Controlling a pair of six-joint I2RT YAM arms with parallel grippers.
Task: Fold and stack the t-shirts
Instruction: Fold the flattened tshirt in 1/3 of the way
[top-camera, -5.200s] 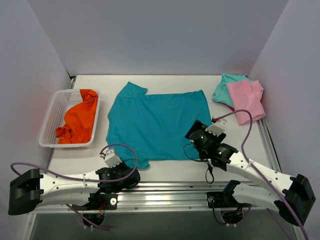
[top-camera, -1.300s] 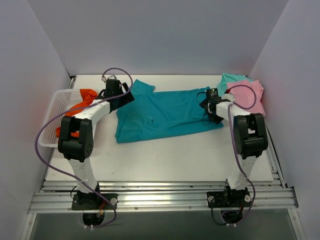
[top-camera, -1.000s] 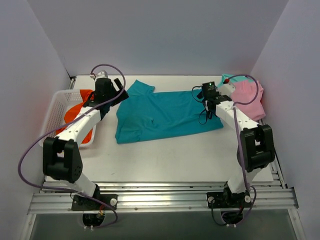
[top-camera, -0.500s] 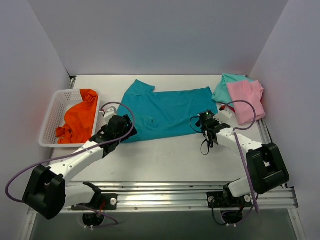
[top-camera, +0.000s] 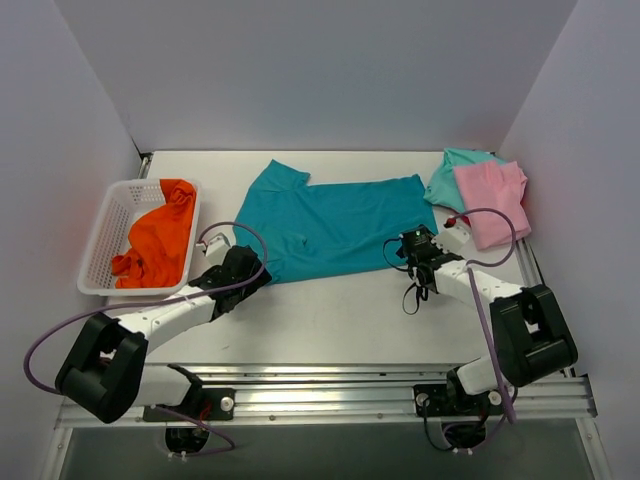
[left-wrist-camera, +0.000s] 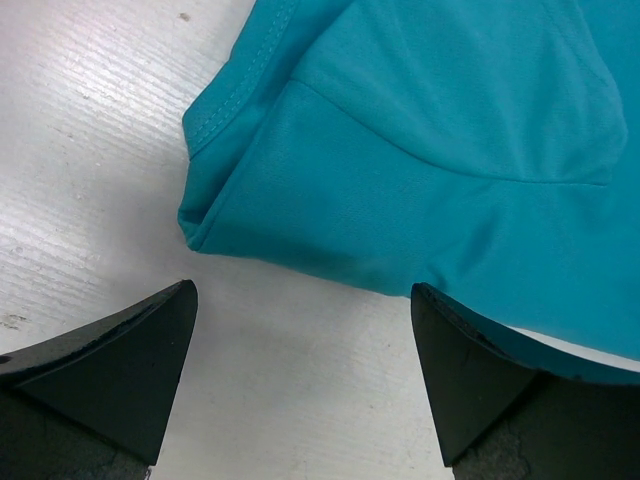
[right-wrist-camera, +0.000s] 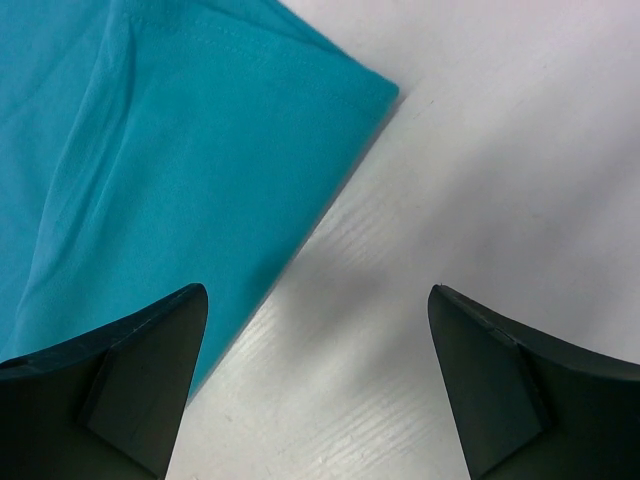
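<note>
The large teal-blue collared cotton t-shirt (top-camera: 335, 225) lies flat across the middle of the white desk (top-camera: 330, 320), apparently doubled over once so that its near edge is a long fold. It looks light, limp and a little clingy. In my judgement it will sag and slide if lifted from one spot, so the best hold is a pinch through both layers at the two near corners, raised together. The left jaws hang spread wide just over the shirt's near-left corner, where a stitched sleeve edge curls, and nothing lies between them. The right jaws stand just as wide over its near-right corner, half above cloth and half above bare desk, also holding nothing. Left of the teal shirt, a crumpled orange t-shirt (top-camera: 155, 240) sits in a white plastic lattice basket (top-camera: 100, 235). To its far right, a folded pink t-shirt (top-camera: 490, 200) rests on a mint-green one (top-camera: 450, 170).
</note>
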